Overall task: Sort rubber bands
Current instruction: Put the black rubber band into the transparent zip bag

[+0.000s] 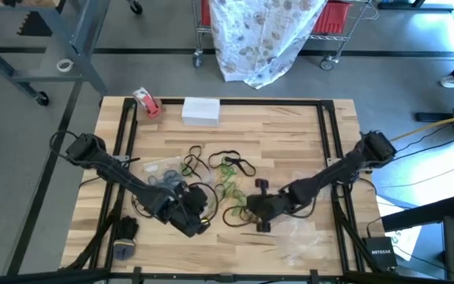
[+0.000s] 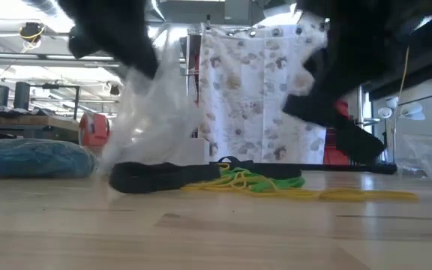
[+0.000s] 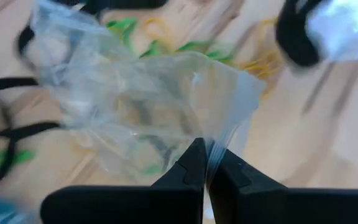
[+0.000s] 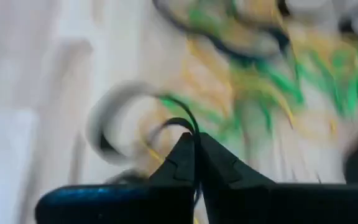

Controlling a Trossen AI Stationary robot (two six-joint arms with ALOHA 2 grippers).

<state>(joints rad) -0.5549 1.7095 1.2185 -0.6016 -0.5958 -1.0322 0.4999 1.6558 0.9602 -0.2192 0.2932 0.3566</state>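
Reaching inward low over the table, left gripper clenched on clear bag, right gripper pinching black rubber band.

Even, bright light fills the overhead view, and the table shows only soft shadows. In the low view, ceiling lamps glare and the arms are dark, smeared shapes against them. Both wrist views are blurred: the bag and the bands streak, the tool fingers sharper.
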